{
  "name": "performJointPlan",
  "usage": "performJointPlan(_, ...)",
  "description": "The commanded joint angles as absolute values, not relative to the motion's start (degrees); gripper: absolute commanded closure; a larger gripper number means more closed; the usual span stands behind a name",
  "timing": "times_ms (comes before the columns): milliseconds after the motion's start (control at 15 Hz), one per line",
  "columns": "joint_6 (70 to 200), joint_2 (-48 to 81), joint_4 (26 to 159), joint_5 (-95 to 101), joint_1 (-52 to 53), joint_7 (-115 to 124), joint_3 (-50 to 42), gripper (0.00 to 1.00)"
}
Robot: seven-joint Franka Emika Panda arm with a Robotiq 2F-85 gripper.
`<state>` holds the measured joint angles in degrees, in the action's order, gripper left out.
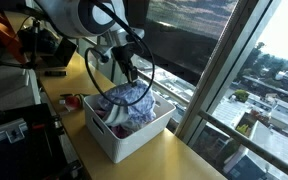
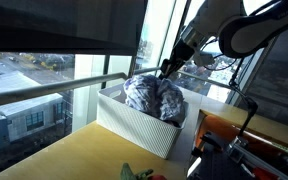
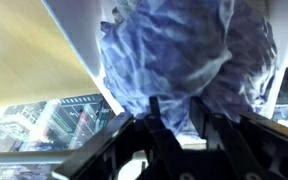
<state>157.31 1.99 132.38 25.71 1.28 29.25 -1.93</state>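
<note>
Cloth (image 3: 174, 50), crumpled and blue-violet, fills the wrist view so closely that its weave and any print on it are too blurred to read, and its edges run off the frame at the top. The cloth (image 1: 124, 100) lies heaped in a single white bin (image 1: 124, 142) and rises above the rim. The bin's walls hide how deep the bundle reaches. The gripper (image 3: 189, 122) shows at the lower edge of the wrist view, its dark body cut off by the frame. Its two fingers (image 3: 160, 115) stand apart with a gap between them, released rather than clenched. Their tips are right at the cloth, though whether they press into it cannot be made out. In both exterior views the gripper (image 1: 131, 72) hangs just over the top of the heap, and the one arm (image 2: 234, 25) is largely cropped. The bin (image 2: 134, 125) sits on a wooden table (image 1: 179, 160) beside a tall window (image 1: 274, 40) that looks down on city blocks. One small red object (image 1: 72, 100) lies on the table near the bin, too small to identify.
</note>
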Motion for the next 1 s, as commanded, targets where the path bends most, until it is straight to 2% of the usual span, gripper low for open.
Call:
performJointPlan(0,156.91,-0.66,132.64,28.30,2.00,31.84,-1.71,0.31)
performJointPlan(267,156.00,-5.45,135.75,25.48,4.22,31.26,0.14,0.02)
performJointPlan(933,155.93,-1.79,143.17,25.19,15.61,40.81,11.67,0.00)
